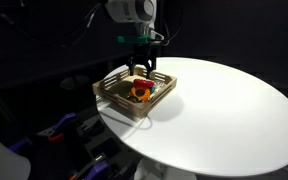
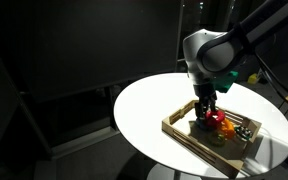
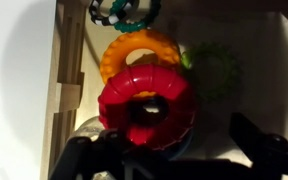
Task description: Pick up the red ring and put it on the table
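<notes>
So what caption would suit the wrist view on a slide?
Claw open over the red ring; orange ring and green ring behind, in the tray.

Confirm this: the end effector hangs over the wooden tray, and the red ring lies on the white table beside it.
Wrong: the red ring lies inside the wooden tray, as the wrist view shows. The end effector does hang over the tray.

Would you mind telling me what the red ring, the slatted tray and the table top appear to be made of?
The red ring looks like moulded plastic, possibly rubbery, judging by its even colour and soft sheen. The slatted tray appears to be pale, matte wood built from separate slats. The table top is smooth and plain white, perhaps laminate, though its look leaves that open.
</notes>
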